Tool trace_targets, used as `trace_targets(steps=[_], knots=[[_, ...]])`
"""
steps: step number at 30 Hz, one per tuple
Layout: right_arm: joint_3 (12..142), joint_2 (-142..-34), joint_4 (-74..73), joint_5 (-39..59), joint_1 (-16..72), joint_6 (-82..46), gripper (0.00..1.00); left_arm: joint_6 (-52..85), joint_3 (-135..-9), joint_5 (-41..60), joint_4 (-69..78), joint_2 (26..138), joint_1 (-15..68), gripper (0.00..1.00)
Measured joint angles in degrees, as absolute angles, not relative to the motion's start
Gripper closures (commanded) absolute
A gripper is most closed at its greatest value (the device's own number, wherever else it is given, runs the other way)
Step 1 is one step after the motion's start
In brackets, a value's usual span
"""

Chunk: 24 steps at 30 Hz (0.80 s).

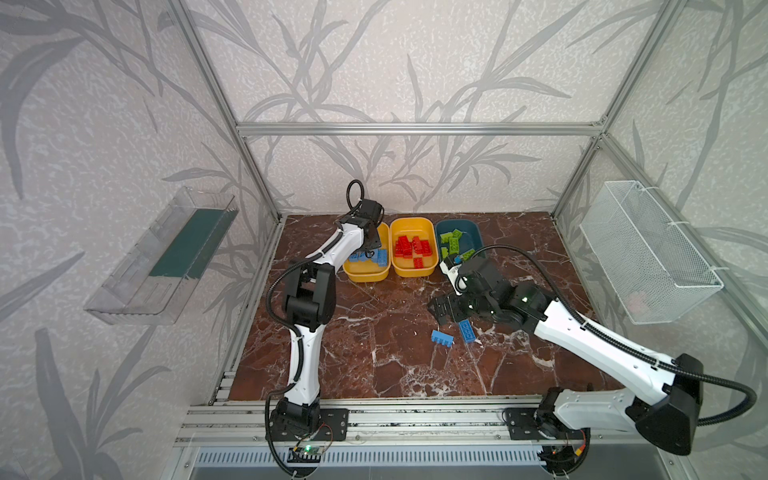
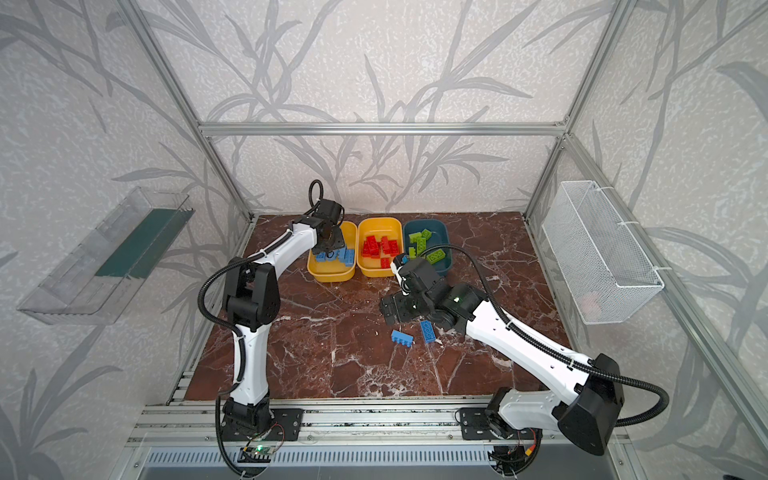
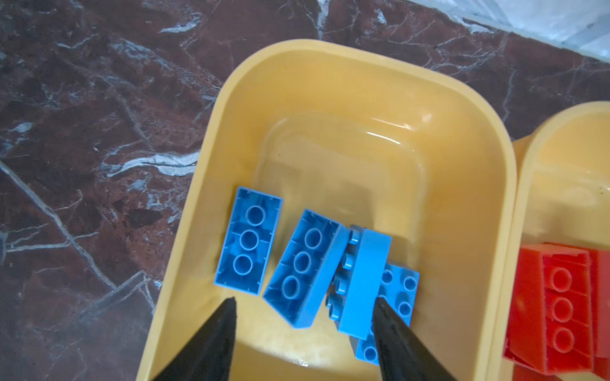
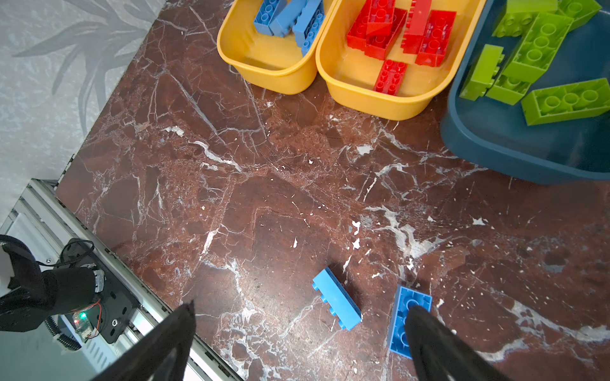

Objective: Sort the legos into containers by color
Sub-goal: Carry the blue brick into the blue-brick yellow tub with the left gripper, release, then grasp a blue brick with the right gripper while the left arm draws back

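In both top views: blue legos (image 1: 376,258) in left yellow tub (image 1: 368,273), red legos (image 1: 413,246) in middle yellow tub (image 1: 415,272), green legos (image 1: 453,241) in teal tub (image 1: 473,235), two blue bricks (image 1: 441,337) loose on desk (image 1: 374,353); left wrist: left gripper (image 3: 305,300) jaws parted, empty, over blue legos; right wrist: right gripper (image 4: 298,306) jaws wide, empty.

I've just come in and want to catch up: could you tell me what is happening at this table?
Sorting by colour is nearly done. The left gripper hangs open over the left yellow tub, which holds blue bricks; red bricks lie in the middle yellow tub and green bricks in the teal tub. The right gripper, open and empty, hovers near two loose blue bricks on the table.
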State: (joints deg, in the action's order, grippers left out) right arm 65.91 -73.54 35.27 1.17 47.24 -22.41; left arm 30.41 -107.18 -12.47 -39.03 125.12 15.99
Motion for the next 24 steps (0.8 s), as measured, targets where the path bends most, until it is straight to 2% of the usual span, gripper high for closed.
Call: trace_targets(steps=[4,11,14,17,24], knots=[[65.89,-73.73,34.96,1.39,47.24,-22.46,0.01,30.61,-103.90,-12.27,-38.85,122.43,16.14,0.29],[63.81,-73.69,35.75,-0.91,47.24,-22.41,0.01,32.10,-85.60,-11.25,-36.27,106.89,18.55,0.26],[61.76,-73.71,36.23,-0.99,47.20,-21.91,0.01,33.06,-76.90,-11.00,-34.85,99.20,21.58,0.21],[59.16,-74.06,35.99,0.08,47.16,-20.86,0.00,34.09,-67.55,-11.03,-33.69,91.48,25.08,0.01],[54.70,-79.42,33.65,3.03,47.16,-18.94,0.10,37.71,-49.01,-10.35,-32.27,72.31,30.48,0.01]])
